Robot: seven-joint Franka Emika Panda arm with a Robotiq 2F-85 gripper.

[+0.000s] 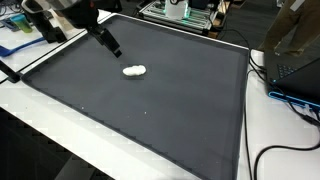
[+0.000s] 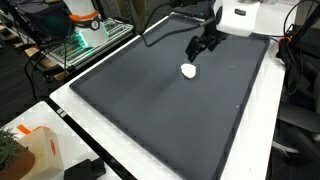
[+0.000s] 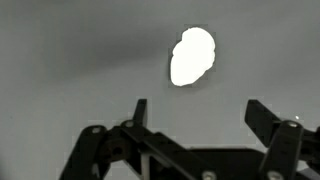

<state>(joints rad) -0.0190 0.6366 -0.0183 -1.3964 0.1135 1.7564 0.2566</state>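
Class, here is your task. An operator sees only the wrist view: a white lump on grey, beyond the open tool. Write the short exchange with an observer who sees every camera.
Operator: What is the grey under the white lump?
Observer: A dark mat with a pale edge, lying on a white table.
Operator: Is my tool touching the lump?
Observer: No. In both exterior views it hangs above the mat beside the lump, apart from it.
Operator: What lies past the mat?
Observer: A black cable trails over the table.
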